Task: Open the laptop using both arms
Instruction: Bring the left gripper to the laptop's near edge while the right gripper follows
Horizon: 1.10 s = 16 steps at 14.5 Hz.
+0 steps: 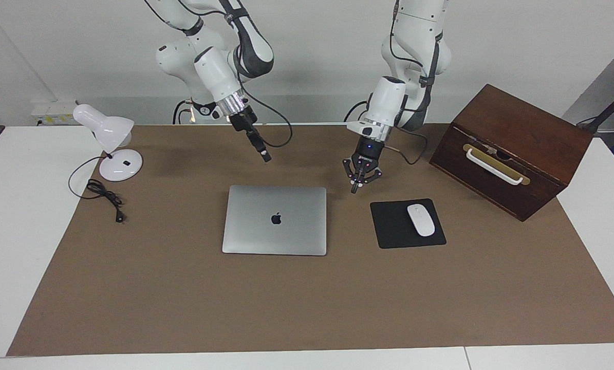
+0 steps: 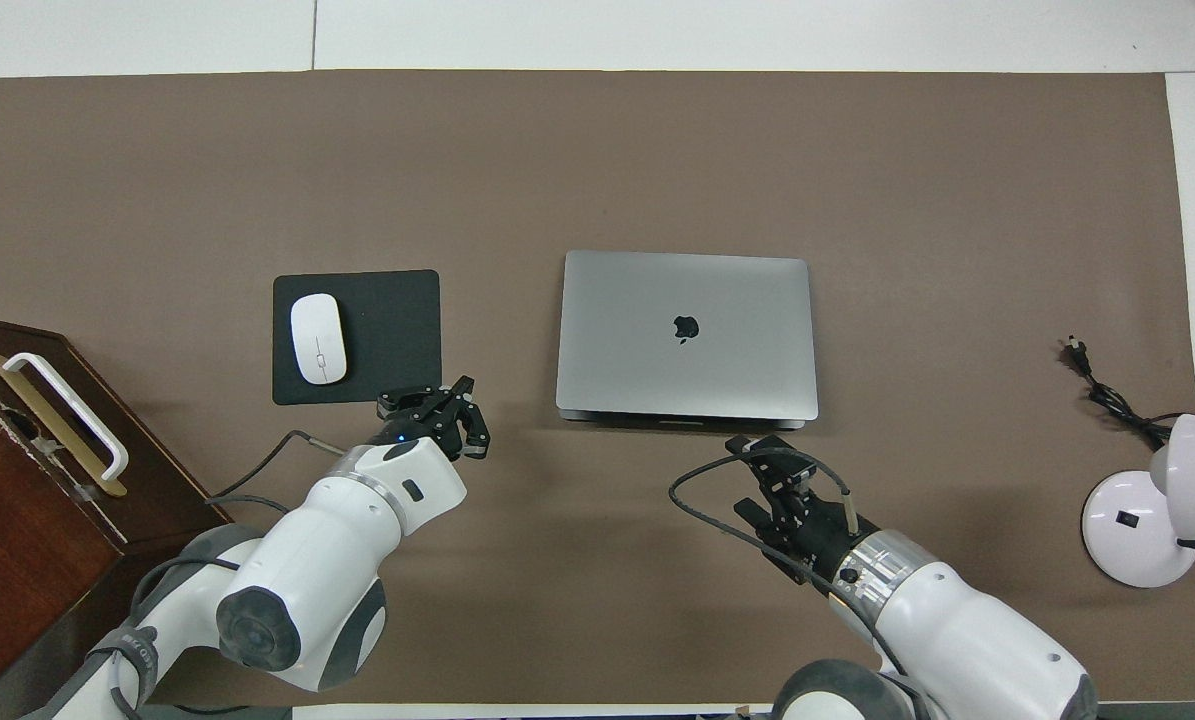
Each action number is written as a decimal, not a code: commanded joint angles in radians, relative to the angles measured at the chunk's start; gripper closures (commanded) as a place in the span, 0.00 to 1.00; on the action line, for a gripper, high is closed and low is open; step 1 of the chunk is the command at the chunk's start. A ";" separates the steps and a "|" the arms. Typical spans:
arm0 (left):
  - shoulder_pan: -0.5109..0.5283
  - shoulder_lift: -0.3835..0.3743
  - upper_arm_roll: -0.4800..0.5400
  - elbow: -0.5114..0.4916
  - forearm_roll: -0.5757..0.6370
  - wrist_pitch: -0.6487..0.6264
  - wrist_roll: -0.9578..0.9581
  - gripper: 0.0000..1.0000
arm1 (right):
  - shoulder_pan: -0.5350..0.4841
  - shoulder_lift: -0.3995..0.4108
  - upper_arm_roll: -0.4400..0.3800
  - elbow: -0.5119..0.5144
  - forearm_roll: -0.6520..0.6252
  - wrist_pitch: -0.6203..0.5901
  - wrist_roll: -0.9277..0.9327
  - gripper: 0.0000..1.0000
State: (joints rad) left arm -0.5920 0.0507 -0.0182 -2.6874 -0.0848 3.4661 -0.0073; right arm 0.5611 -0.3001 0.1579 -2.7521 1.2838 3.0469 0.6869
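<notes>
The silver laptop (image 1: 275, 220) lies closed on the brown mat, apple logo up; it also shows in the overhead view (image 2: 687, 335). My left gripper (image 1: 358, 186) hangs over bare mat between the laptop and the mouse pad, by their edges nearest the robots; it also shows in the overhead view (image 2: 435, 412). My right gripper (image 1: 264, 154) is raised and tilted over the mat beside the laptop's edge nearest the robots, toward the right arm's end; it also shows in the overhead view (image 2: 779, 462). Neither gripper touches the laptop.
A black mouse pad (image 1: 395, 231) with a white mouse (image 1: 421, 220) lies beside the laptop. A brown wooden box (image 1: 512, 149) with a white handle stands at the left arm's end. A white desk lamp (image 1: 112, 146) and its cable (image 1: 106, 198) are at the right arm's end.
</notes>
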 commanded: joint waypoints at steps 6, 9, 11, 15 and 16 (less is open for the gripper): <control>-0.115 0.096 0.017 0.053 -0.016 0.038 0.018 1.00 | -0.007 0.127 0.005 0.063 0.029 0.032 -0.044 0.05; -0.121 0.115 0.017 0.081 -0.016 0.038 0.020 1.00 | -0.013 0.142 0.005 0.078 0.029 0.030 -0.063 0.05; -0.121 0.118 0.017 0.096 -0.013 0.038 0.032 1.00 | -0.013 0.142 0.005 0.077 0.031 0.030 -0.064 0.05; -0.130 0.139 0.020 0.106 -0.013 0.038 0.055 1.00 | -0.013 0.142 0.005 0.077 0.031 0.030 -0.075 0.05; -0.130 0.153 0.020 0.118 -0.013 0.038 0.055 1.00 | -0.013 0.142 0.005 0.077 0.031 0.030 -0.086 0.05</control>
State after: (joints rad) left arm -0.7012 0.1643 -0.0144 -2.6000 -0.0848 3.4812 0.0228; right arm 0.5569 -0.1706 0.1575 -2.6908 1.2838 3.0609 0.6574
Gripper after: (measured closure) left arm 0.991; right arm 0.097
